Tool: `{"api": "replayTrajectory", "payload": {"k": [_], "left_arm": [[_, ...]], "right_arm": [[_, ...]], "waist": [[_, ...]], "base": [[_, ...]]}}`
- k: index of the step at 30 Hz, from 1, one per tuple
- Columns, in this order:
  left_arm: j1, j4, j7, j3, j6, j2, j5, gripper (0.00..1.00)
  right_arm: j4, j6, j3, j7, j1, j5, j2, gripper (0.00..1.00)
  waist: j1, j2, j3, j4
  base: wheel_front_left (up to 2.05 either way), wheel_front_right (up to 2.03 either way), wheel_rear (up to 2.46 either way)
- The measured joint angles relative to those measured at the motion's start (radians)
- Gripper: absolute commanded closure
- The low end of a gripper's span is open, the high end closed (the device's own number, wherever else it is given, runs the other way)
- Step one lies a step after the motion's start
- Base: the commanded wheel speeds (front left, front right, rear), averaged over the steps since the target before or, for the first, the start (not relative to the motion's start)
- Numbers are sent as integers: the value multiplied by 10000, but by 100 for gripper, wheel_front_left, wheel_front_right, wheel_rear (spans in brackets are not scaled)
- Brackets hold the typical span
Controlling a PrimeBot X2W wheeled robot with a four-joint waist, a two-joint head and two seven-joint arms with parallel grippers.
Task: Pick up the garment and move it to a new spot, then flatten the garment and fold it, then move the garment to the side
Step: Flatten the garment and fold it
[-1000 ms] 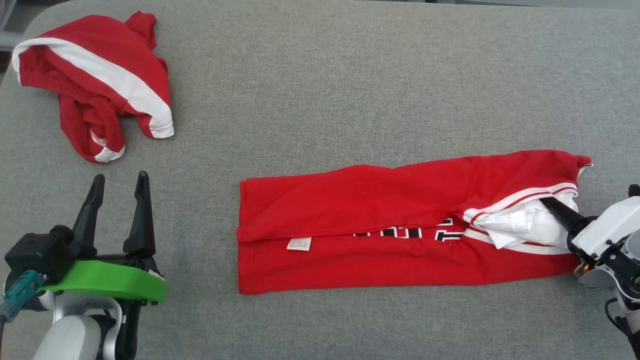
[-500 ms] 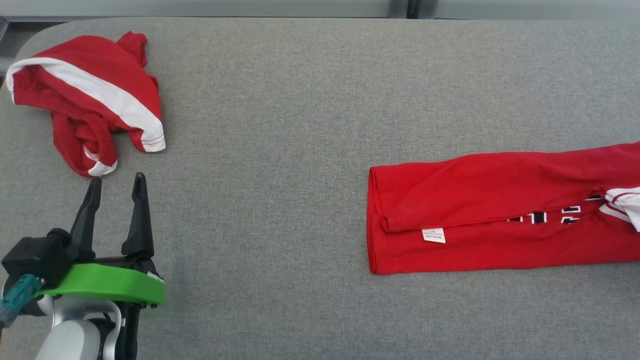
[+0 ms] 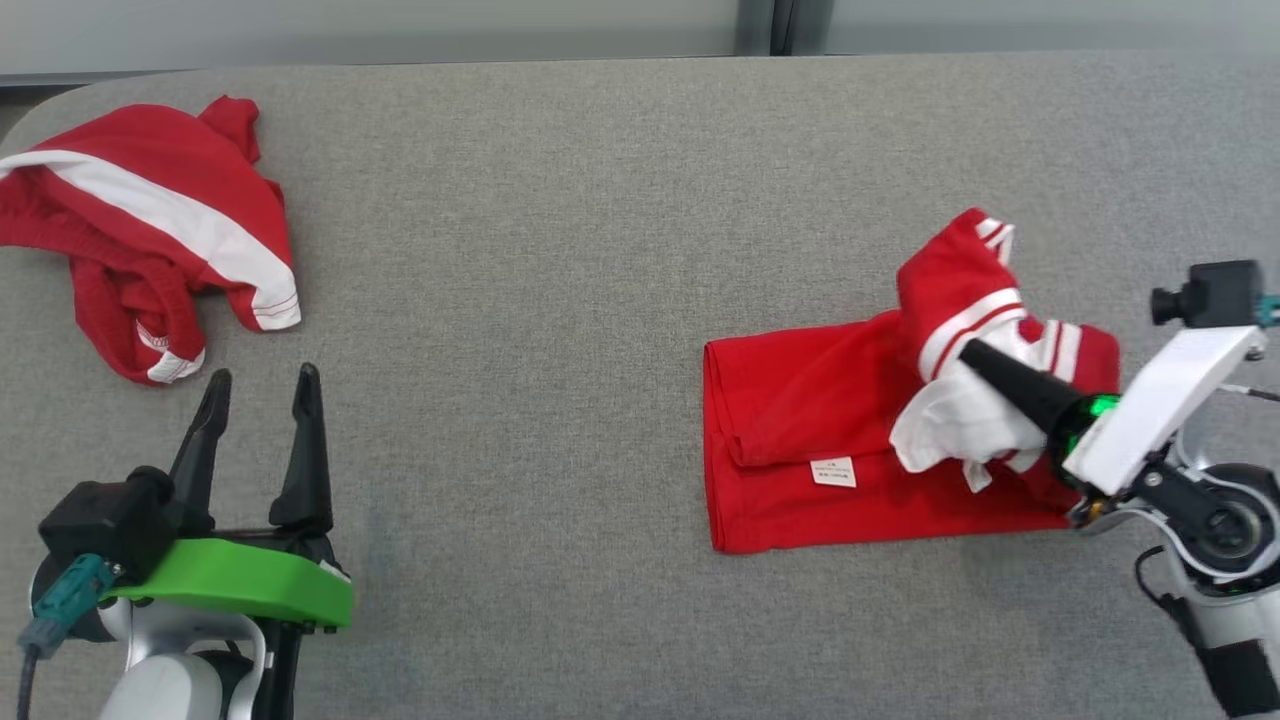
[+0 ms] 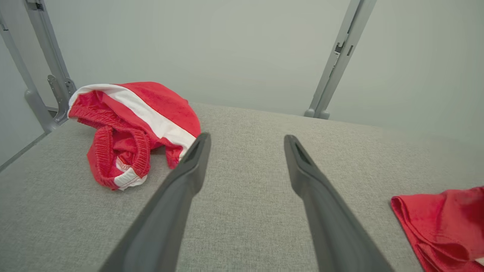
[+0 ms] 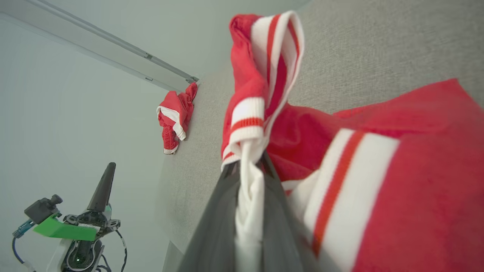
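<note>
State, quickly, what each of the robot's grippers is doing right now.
Left gripper: open, holding nothing.
Right gripper: shut on the red jersey, pinching its white-striped end.

Two red garments (image 3: 800, 450) (image 3: 150, 220), two hands (image 3: 264, 372) (image 3: 968, 352), one table (image 3: 560, 250).

I see the red-and-white jersey garment (image 3: 800, 430) as soft matt cloth; the grey table (image 3: 560, 250) wears coarse woven fabric.

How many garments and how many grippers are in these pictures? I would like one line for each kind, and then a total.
Garments: 2, the red shirt and the crumpled red shorts.
Grippers: 2, the left gripper, open, and the right gripper, shut on the shirt.
Total: 4.
</note>
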State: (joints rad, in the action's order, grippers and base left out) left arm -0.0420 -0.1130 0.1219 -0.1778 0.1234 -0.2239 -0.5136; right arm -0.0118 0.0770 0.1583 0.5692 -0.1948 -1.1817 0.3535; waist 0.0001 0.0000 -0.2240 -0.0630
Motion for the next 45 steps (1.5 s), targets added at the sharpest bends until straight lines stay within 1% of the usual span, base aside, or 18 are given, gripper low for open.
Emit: {"api": "replayTrajectory", "payload": {"k": [1, 5, 9, 13, 17, 18, 19, 21, 23, 24, 26, 27, 28, 33, 39, 41, 43, 45], "left_arm": [[-6, -6, -54, -92, 0, 19, 25, 0], [-104, -2, -174, -466, 0, 176, 130, 0], [-151, -4, -247, -499, -2, 268, 165, 0], [-150, 31, -259, -451, 0, 295, 165, 0], [-150, 75, -291, -454, 0, 336, 165, 0], [-151, 75, -293, -454, 0, 343, 165, 0], [-151, 75, -293, -453, 0, 345, 165, 0], [-152, 81, -293, -451, 0, 345, 167, 0], [-152, 100, -293, -449, 0, 345, 167, 0], [-152, 113, -293, -449, 0, 345, 167, 0], [-152, 136, -303, -447, 0, 347, 167, 0], [-152, 146, -303, -447, 0, 349, 167, 0], [-152, 157, -303, -445, 0, 353, 167, 0], [-151, 174, -343, -439, 0, 378, 167, 0], [-145, 178, -345, -278, 0, 380, 205, 0], [-139, 178, -345, -232, 0, 387, 247, 0], [-133, 173, -345, -186, 0, 408, 249, 0], [-114, 155, -345, -159, 0, 435, 251, 0]], "right_arm": [[-33, -10, 226, -117, 11, 230, -211, 100], [219, -625, 579, -920, 270, 1093, -1020, 100], [510, -1026, 934, -1563, 442, 1860, -1534, 100], [648, -1229, 1329, -1992, 375, 2420, -1866, 100], [876, -1317, 1739, -2270, 228, 3014, -1931, 100], [907, -1315, 1843, -2286, 181, 3173, -1931, 85], [924, -1313, 1898, -2387, 154, 3264, -1962, 84], [963, -1315, 1988, -2566, 107, 3381, -2042, 93], [1039, -1321, 2057, -2656, 56, 3476, -2111, 92], [1072, -1331, 2082, -2711, 31, 3488, -2173, 81], [1076, -1331, 2148, -2913, -31, 3613, -2297, 51], [1070, -1331, 2205, -2978, -68, 3697, -2345, 3], [1055, -1329, 2276, -3033, -98, 3766, -2391, 0], [694, -1237, 2675, -3250, -222, 3937, -2543, 0], [-527, -1034, 2606, -3670, -315, 3889, -2592, 0], [-938, -1039, 2424, -3726, -315, 3722, -2612, 0], [-1166, -1145, 2077, -3862, -311, 3739, -2535, 0], [-1162, -1404, 1530, -3931, -219, 3730, -2293, 0]], "waist": [[0, 0, 5, 20], [0, 0, 19, -33], [0, 0, 10, -165], [0, 0, -38, -190], [0, 0, -40, -188], [0, 0, -35, -186], [0, 0, -27, -183], [0, 0, -6, -173], [0, 0, 18, -155], [0, 0, 32, -144], [0, 0, 58, -117], [0, 0, 72, -103], [0, 0, 84, -87], [0, 0, 139, -12], [0, 0, 193, 69], [0, 0, 209, 94], [-1, 0, 216, 119], [0, 0, 213, 146]], "base": [[0, 0, 0], [0, 0, 0], [0, 0, 0], [0, 0, 0], [0, 0, 0], [0, 0, 0], [0, 0, 0], [0, 0, 0], [0, 0, 0], [0, 0, 0], [0, 0, 0], [0, 0, 0], [0, 0, 0], [0, 0, 0], [0, 0, 0], [0, 0, 0], [0, 0, 0], [0, 0, 0]]}}
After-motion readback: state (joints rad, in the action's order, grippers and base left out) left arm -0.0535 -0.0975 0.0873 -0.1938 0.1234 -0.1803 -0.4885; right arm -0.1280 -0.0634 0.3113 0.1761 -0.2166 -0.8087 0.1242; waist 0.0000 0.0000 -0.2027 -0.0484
